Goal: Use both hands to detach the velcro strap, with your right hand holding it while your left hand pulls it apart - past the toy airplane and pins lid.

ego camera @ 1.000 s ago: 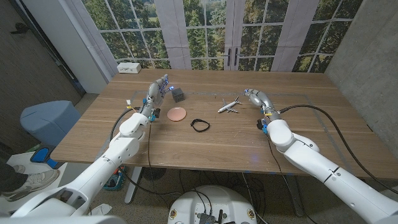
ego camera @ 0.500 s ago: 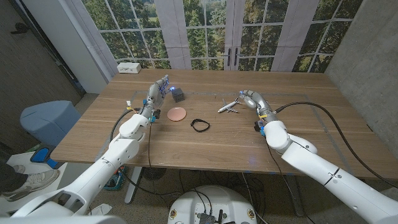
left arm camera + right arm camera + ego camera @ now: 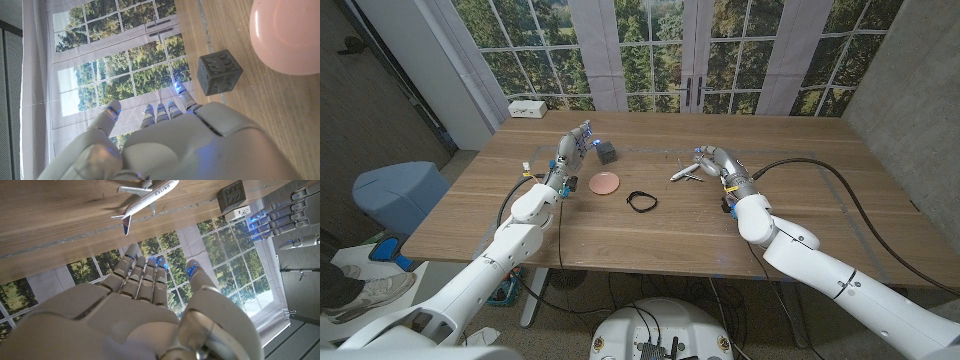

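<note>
The velcro strap (image 3: 641, 201), a thin black loop, lay untouched on the wood-grained table (image 3: 800, 215), between the round pink pins lid (image 3: 605, 183) and the white toy airplane (image 3: 687, 170). The right hand (image 3: 714, 159) hovered just beside the plane, fingers apart, gripping nothing. The left hand (image 3: 575, 143) (smooth white shell) stood empty, fingers extended, near a dark grey cube (image 3: 606, 151).

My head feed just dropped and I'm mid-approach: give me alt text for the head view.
A black velcro strap lies looped on the wooden table, untouched, between both arms. The right robot hand is raised beside the toy airplane; the left robot hand is up near a grey cube, with a pink lid between it and the strap.
</note>
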Controlling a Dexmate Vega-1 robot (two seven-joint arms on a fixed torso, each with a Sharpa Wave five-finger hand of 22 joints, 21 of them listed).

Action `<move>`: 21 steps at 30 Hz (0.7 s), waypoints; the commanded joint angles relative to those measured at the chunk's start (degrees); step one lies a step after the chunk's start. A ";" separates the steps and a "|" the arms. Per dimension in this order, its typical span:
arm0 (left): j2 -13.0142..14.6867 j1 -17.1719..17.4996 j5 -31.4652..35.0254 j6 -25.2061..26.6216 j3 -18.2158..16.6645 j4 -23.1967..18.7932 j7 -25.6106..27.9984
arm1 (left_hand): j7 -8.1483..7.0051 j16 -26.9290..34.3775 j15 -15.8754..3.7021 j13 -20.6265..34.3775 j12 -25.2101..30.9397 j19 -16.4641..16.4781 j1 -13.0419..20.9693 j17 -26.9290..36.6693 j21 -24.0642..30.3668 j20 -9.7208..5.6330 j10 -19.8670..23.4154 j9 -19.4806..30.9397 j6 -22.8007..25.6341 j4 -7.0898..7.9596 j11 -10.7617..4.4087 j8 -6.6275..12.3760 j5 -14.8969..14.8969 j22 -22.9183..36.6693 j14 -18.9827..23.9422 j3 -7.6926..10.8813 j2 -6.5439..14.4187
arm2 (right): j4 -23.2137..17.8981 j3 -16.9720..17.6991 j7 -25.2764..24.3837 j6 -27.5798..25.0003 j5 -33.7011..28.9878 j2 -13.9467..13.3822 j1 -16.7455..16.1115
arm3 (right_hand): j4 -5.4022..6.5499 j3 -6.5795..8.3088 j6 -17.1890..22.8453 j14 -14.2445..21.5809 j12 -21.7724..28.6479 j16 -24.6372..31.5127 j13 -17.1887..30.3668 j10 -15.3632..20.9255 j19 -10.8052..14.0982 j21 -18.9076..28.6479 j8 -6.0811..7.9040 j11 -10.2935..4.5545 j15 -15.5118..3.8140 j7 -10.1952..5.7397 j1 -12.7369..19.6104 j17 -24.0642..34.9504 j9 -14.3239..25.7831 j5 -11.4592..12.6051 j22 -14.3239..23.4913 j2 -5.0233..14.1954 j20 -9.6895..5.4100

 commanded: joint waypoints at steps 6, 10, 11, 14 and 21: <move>0.29 0.80 -0.28 -0.56 -0.35 -0.67 -0.06 | -0.29 0.01 -2.03 0.14 0.39 -2.02 -0.41 0.17 -0.52 -0.77 0.33 0.10 0.51 -0.19 -0.12 0.19 0.55 0.26 0.20 0.27 3.07 | -1.01 -5.49 3.52 -4.68 -9.52 0.98 2.55 | -0.01 -0.25 0.91 1.58 0.48 1.31 0.34 1.29 1.21 0.04 0.22 -0.39 -3.76 -1.20 2.12 0.38 0.16 0.63 0.24 -0.63 1.59; 0.26 0.88 -0.24 -0.68 -0.35 -0.75 -0.02 | -0.28 -0.01 -2.01 0.14 0.38 -1.97 -0.43 0.17 -0.66 -0.79 0.33 0.10 0.50 -0.19 -0.08 0.18 0.56 0.26 0.23 0.28 3.09 | -0.84 -6.19 4.13 -4.91 -10.89 1.23 2.81 | 0.04 -0.44 1.18 2.08 0.60 1.68 0.38 1.66 1.72 0.17 0.24 -0.53 -3.88 -1.21 2.61 0.52 0.16 0.63 0.29 -0.77 1.92; 0.32 0.90 -0.22 -0.62 -0.33 -0.81 -0.04 | -0.24 -0.03 -1.98 0.14 0.38 -1.96 -0.46 0.18 -0.70 -0.87 0.36 0.10 0.49 -0.18 -0.02 0.17 0.55 0.26 0.21 0.27 3.09 | -0.81 -6.34 4.37 -4.95 -11.17 1.25 2.89 | 0.04 -0.48 1.28 2.16 0.61 1.73 0.39 1.71 1.75 0.17 0.26 -0.55 -3.95 -1.20 2.70 0.54 0.17 0.63 0.29 -0.81 1.92; 0.36 1.01 -0.17 -0.62 -0.35 -0.95 0.08 | -0.23 -0.05 -1.96 0.14 0.35 -1.88 -0.50 0.19 -0.84 -0.98 0.32 0.10 0.47 -0.17 -0.04 0.16 0.56 0.27 0.24 0.29 3.12 | -0.68 -6.80 4.90 -5.21 -12.15 1.42 3.14 | 0.02 -0.59 1.50 2.31 0.67 1.89 0.42 1.91 1.97 0.21 0.29 -0.54 -3.92 -1.24 3.04 0.62 0.17 0.62 0.31 -0.95 2.01; 0.53 1.31 -0.13 -0.65 -0.44 -1.34 0.25 | -0.14 -0.10 -1.93 0.15 0.34 -1.72 -0.53 0.18 -1.13 -1.12 0.36 0.10 0.50 -0.21 0.01 0.15 0.58 0.28 0.28 0.33 3.16 | -0.50 -7.51 6.57 -5.18 -13.37 1.68 3.54 | 0.03 -0.86 1.94 2.18 0.68 2.01 0.49 2.01 2.04 0.16 0.35 -0.61 -3.99 -1.52 3.62 0.76 0.17 0.59 0.33 -1.26 2.09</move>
